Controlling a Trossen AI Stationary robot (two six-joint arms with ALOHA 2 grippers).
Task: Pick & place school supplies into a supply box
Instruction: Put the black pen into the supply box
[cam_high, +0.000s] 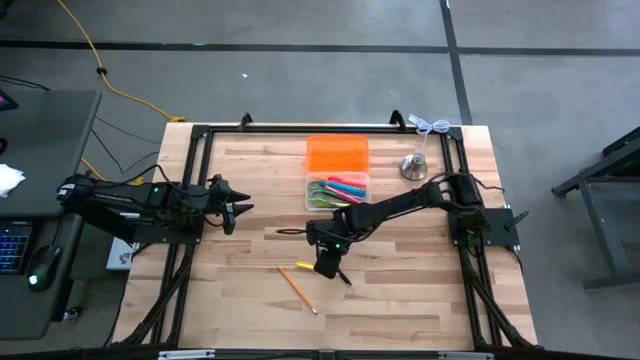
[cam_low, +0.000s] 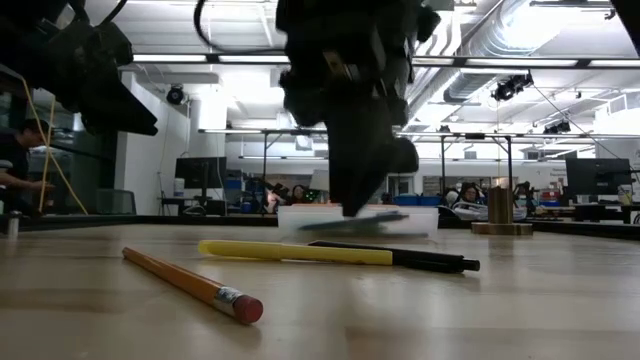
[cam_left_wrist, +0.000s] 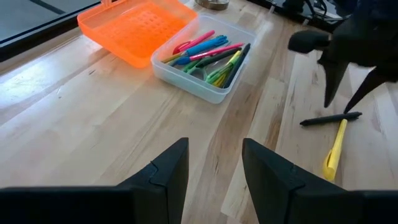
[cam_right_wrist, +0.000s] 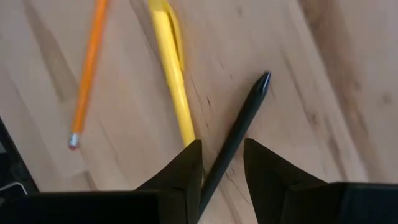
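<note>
The supply box, a clear tub (cam_high: 310, 200) (cam_left_wrist: 205, 93), stands at the table's far middle with several coloured pens in it, beside its orange lid (cam_high: 337, 155) (cam_left_wrist: 134, 28). Near the middle of the table lie a black pen (cam_right_wrist: 245, 115) (cam_left_wrist: 329, 118), a yellow pen (cam_right_wrist: 171, 81) (cam_low: 300, 251) and an orange pencil (cam_right_wrist: 89, 68) (cam_high: 297, 288). My right gripper (cam_right_wrist: 222, 146) (cam_low: 365, 205) hangs open just above the black pen, pointing steeply down, one finger on either side of it, apart from it. My left gripper (cam_high: 240, 207) (cam_left_wrist: 214, 146) waits open at the left, above the table.
A silver bell-shaped object (cam_high: 415, 166) (cam_low: 500, 210) stands to the right of the lid near the far edge. A black frame (cam_high: 200, 135) runs around the table's edges. Bare wood lies between my left gripper and the tub, and along the near edge.
</note>
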